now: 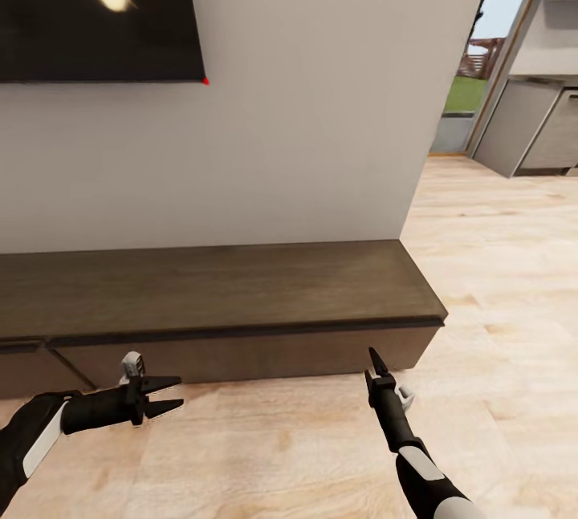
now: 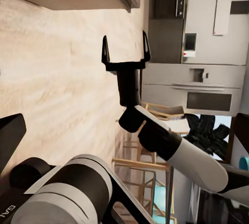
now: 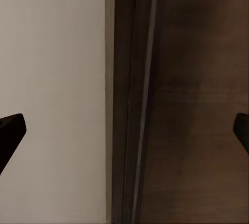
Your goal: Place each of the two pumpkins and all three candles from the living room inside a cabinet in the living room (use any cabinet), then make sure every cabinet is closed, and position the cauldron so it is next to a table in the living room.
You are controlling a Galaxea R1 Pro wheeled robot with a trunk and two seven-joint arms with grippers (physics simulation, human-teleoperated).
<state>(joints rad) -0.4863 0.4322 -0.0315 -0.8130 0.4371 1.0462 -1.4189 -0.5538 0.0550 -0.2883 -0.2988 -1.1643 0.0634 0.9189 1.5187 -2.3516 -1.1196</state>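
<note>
Wood floor, white wall. Cabinet (image 1: 217,294) dead ahead, drawers look closed, though its left end is cropped. Left claw (image 1: 164,395) and right claw (image 2: 125,52) spread, empty. Stowing not evidenced.

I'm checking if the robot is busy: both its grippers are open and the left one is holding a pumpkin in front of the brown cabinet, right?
Not quite. The left gripper is open but empty, holding no pumpkin, as the head view shows. The right gripper is open too, and both hang in front of the brown cabinet.
</note>
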